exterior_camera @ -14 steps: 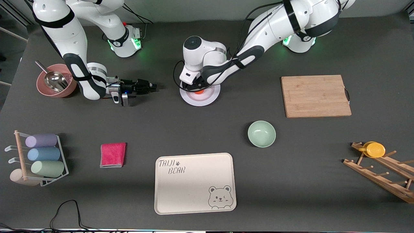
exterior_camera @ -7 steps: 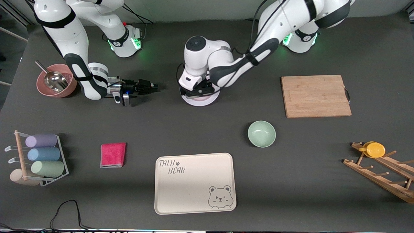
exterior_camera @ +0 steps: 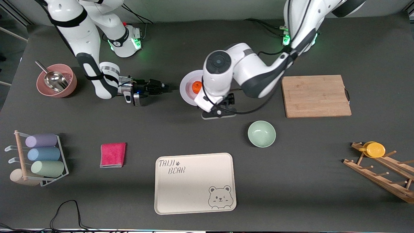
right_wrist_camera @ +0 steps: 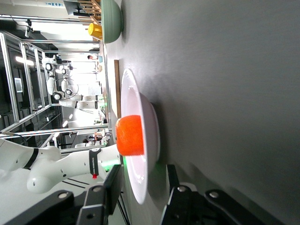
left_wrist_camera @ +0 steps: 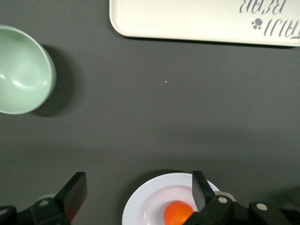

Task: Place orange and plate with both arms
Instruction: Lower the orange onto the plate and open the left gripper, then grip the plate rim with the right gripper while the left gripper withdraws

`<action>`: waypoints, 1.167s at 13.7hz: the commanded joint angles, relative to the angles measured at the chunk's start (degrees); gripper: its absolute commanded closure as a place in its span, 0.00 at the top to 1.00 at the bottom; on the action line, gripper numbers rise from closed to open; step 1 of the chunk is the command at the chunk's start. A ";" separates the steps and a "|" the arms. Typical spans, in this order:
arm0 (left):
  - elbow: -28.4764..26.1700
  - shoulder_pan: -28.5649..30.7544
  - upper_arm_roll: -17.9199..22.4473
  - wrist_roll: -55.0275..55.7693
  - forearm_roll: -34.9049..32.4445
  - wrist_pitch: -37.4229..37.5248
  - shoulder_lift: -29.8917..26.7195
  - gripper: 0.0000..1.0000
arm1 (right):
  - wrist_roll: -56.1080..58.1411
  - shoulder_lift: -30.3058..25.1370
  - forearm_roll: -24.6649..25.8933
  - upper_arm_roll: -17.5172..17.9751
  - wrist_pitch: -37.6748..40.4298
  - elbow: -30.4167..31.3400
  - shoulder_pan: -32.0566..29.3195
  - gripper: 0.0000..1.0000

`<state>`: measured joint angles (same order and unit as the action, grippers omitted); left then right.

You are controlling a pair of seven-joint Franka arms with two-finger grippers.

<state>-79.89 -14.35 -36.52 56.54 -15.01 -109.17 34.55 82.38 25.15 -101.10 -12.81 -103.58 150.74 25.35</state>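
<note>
The orange (exterior_camera: 196,86) sat in the middle of the plate (exterior_camera: 187,87), and the plate rested flat on the tabletop (exterior_camera: 161,129), roughly midway along its length and nearer the edge where the robots' bases stood than the edge by the front camera.

The left gripper (exterior_camera: 218,110) hung well above the dark surface beside the plate, on the side toward the front camera. Its fingers (left_wrist_camera: 75,194) were spread wide with nothing between them; in the left wrist view the plate (left_wrist_camera: 154,201) and orange (left_wrist_camera: 177,212) lay just off one fingertip.

The right gripper (exterior_camera: 160,86) lay low and level, pointing at the plate's rim from the right arm's end of the table. In the right wrist view its two fingers (right_wrist_camera: 110,187) stood partly open, still short of the plate's (right_wrist_camera: 140,154) near edge. The orange (right_wrist_camera: 130,135) stood up from the plate's hollow.

Nearer the front camera than the plate sat a mint-green bowl (exterior_camera: 261,133), and nearer still the cream bear tray (exterior_camera: 195,183), close to the front edge.
</note>
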 commanded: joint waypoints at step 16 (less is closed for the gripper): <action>2.46 1.25 40.54 -50.97 14.22 26.03 -20.57 1.00 | 1.29 4.47 -12.80 0.06 -1.80 -5.72 11.47 0.00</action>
<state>-75.94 -12.67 -0.25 11.62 -1.02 -83.62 15.98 82.39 28.90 -112.30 -12.68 -105.20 145.75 35.97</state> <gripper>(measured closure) 0.000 0.921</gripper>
